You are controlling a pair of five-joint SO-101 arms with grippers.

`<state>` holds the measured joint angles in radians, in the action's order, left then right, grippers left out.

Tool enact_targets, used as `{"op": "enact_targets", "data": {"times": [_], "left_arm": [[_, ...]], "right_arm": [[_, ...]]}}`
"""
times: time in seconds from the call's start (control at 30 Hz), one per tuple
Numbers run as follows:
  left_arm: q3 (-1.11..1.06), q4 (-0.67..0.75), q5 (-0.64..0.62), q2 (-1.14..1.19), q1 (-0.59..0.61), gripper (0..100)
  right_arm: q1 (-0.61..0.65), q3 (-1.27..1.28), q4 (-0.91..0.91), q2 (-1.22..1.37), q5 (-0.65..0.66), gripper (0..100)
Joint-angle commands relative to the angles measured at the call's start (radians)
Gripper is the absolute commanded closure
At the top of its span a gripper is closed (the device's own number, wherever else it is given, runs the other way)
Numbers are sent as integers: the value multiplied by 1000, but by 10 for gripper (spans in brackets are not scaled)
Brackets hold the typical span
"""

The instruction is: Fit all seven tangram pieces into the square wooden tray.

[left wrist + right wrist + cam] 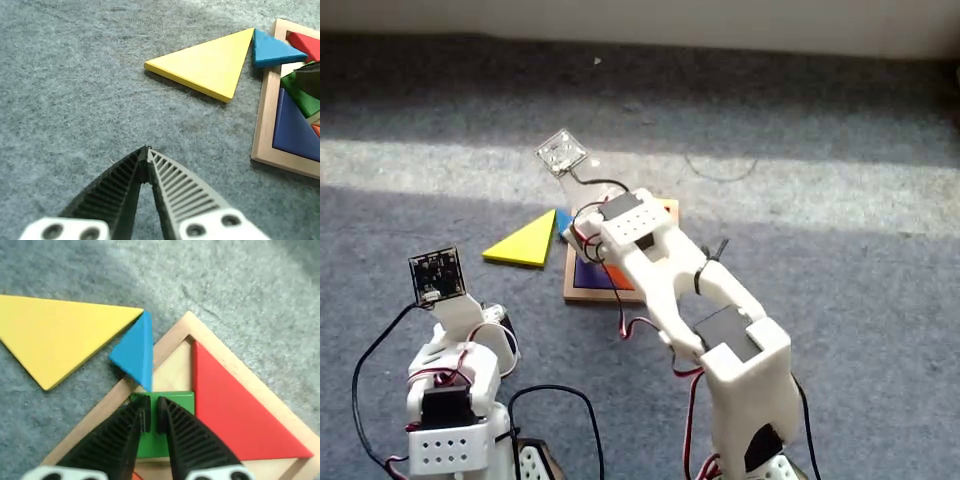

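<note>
The right gripper [150,410] has its jaws drawn almost together, only a thin slit between the tips. They sit on the far edge of the green piece [177,401]; whether they pinch it or merely press on it, I cannot tell. The step in hand looks to be seating this piece. To do it well, stay low and slide it rather than lift it. Its far edge should meet the strip of bare wood [172,372] just ahead of the fingertips, with its side flush against the red triangle [235,410]. From the left wrist view the green piece seems tipped up, not lying flat, so it probably needs a light downward press once it is square.

One risk sits just beyond the tips: the small blue triangle [134,352] lies outside, with one point over the rim of the wooden tray [225,359] near that corner. It may catch the green piece (better to clear it first).

Inside the tray are the red triangle, the green piece, a large dark blue piece [295,130] and an orange sliver [316,131], which is mostly hidden. Farther out past the blue triangle, the big yellow triangle [60,335] lies flat on the grey carpet [75,75], one tip touching the blue one.

The left gripper [147,152] is closed on nothing, its tips meeting above the carpet, well short of the yellow triangle.
</note>
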<state>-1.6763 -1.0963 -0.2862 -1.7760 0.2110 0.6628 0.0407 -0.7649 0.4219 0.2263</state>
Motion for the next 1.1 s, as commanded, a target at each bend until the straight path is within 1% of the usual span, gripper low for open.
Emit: {"op": "enact_targets", "data": {"times": [0.0, 0.2, 0.37, 0.4, 0.47, 0.57, 0.63, 0.8, 0.93, 1.07], "left_arm": [[-19, -11, -9, -25, -15, 994], [-19, -11, -9, -25, -15, 994], [-19, -11, -9, -25, -15, 994], [-19, -11, -9, -25, -15, 994], [-19, -11, -9, -25, -15, 994], [-19, -11, -9, -25, -15, 994], [-19, -11, -9, -25, -15, 994], [-19, -11, -9, -25, -15, 994], [-19, -11, -9, -25, -15, 994], [-19, -11, -9, -25, -15, 994]], "right_arm": [[-56, -31, 10, -7, 5, 954], [-61, -88, -93, -90, 0, 954], [-54, -96, -96, -157, -6, 953], [-45, -99, -97, -157, -31, 950], [-35, -102, -96, -156, -126, 943], [12, -140, -101, -145, -267, 858], [44, -166, -102, -116, -322, 803], [108, -266, -101, -10, -341, 796], [113, -372, -102, 77, -428, 796], [113, -429, -102, 159, -434, 796]]}}
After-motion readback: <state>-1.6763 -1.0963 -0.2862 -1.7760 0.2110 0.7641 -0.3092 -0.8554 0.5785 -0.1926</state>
